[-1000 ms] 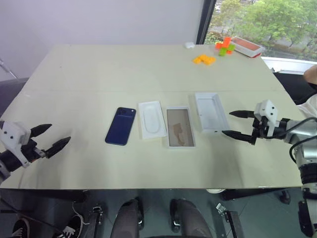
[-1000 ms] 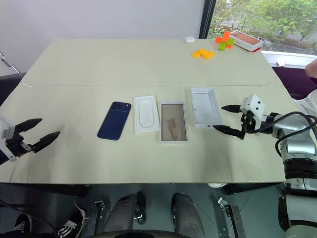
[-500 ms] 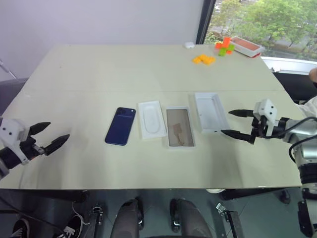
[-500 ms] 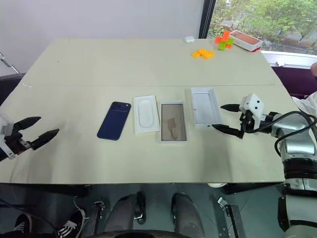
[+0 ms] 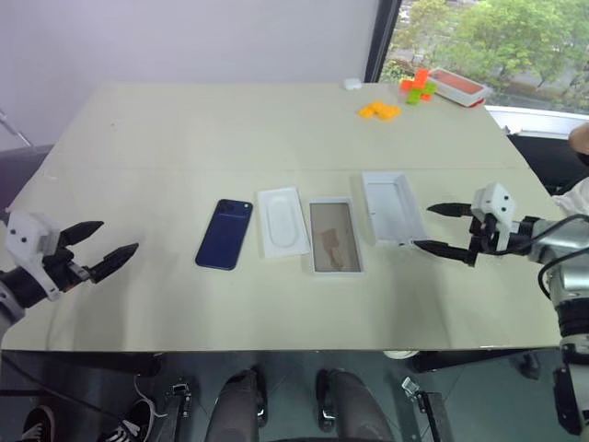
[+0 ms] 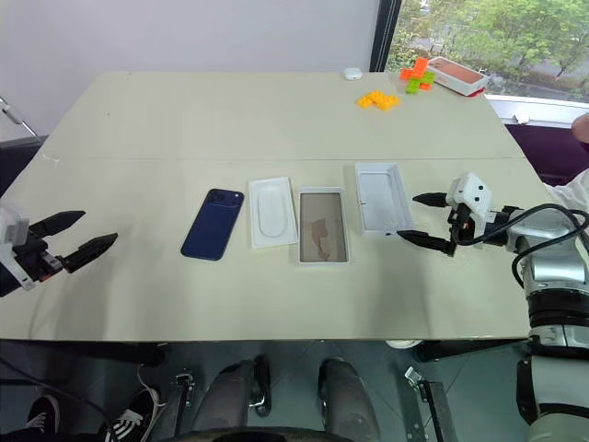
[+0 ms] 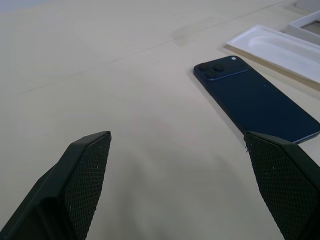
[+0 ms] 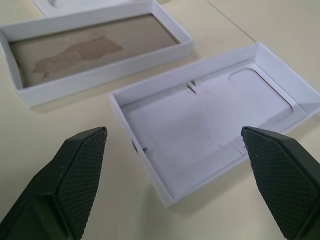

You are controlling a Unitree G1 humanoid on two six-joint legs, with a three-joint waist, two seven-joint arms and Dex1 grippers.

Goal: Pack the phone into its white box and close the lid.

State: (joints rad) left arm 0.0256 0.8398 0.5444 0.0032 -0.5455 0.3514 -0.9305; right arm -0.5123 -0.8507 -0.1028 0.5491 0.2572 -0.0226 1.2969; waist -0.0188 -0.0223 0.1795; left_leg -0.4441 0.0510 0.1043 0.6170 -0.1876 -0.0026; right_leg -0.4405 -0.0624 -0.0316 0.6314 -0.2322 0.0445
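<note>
The dark blue phone [image 5: 225,234] lies back-up on the table, its lenses at the far end; the left wrist view shows the phone [image 7: 255,102] too. To its right lie a thin white insert [image 5: 282,222], then the white box [image 5: 333,237] with a brownish floor, then the lid [image 5: 393,208], open side up and white inside. My left gripper [image 5: 119,235] is open near the table's left edge, well short of the phone. My right gripper [image 5: 421,226] is open just right of the lid's near corner, touching nothing. The right wrist view shows the lid [image 8: 210,120] and the box [image 8: 100,75].
Orange blocks [image 5: 379,110] and a red tray [image 5: 457,86] with more blocks sit at the far right of the table, with a small white object [image 5: 352,84] nearby. A person's hand [image 5: 580,138] shows at the right edge.
My left wrist has rolled slightly and its gripper sits a touch higher in view. The right gripper and the things on the table have not moved.
</note>
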